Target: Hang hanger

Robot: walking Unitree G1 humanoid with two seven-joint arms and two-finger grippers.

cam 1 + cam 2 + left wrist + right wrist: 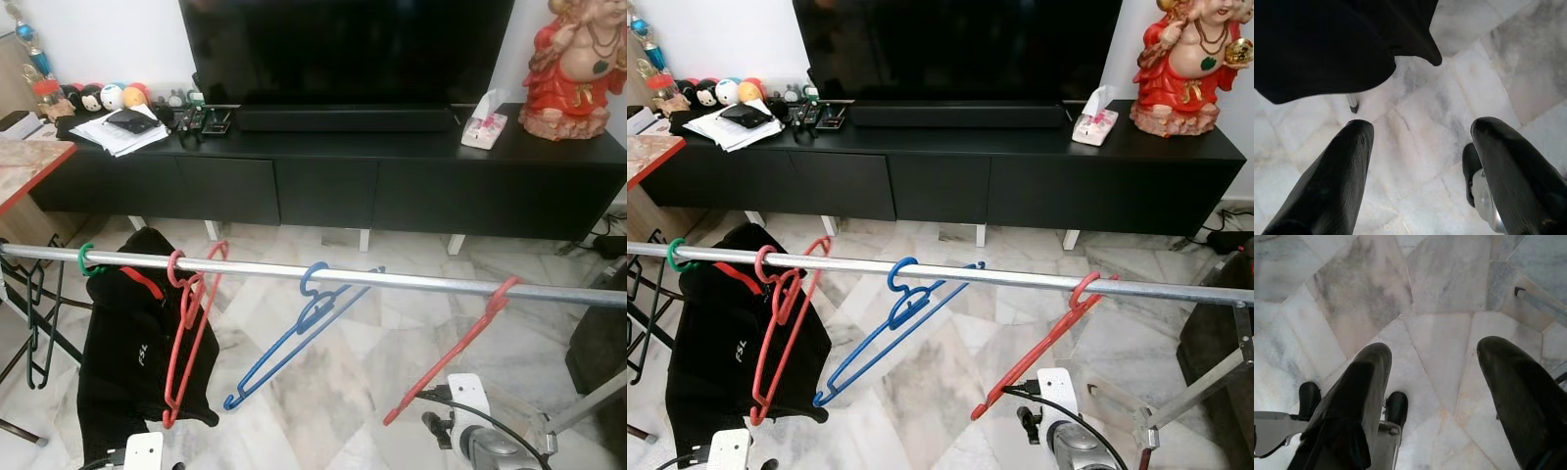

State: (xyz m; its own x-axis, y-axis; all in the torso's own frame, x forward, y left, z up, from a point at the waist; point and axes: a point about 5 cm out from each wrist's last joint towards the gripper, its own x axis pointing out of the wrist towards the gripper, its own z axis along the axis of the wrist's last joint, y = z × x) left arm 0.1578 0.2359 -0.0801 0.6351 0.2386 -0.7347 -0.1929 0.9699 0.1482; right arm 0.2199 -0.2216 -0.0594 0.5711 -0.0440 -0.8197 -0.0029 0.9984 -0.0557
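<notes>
A silver rail runs across in front of me at about waist height. On it hang a black garment on a green-hooked hanger, a red hanger, a blue hanger and, further right, another red hanger. Both my arms hang low beneath the rail, the left wrist under the garment and the right wrist under the right red hanger. My left gripper is open over the marble floor with the garment's hem above it. My right gripper is open too, holding nothing.
Behind the rail a long black TV cabinet carries a TV, a red statue, a tissue box and papers. The rail's metal leg slants at the right. A red-edged table and dark frame stand left.
</notes>
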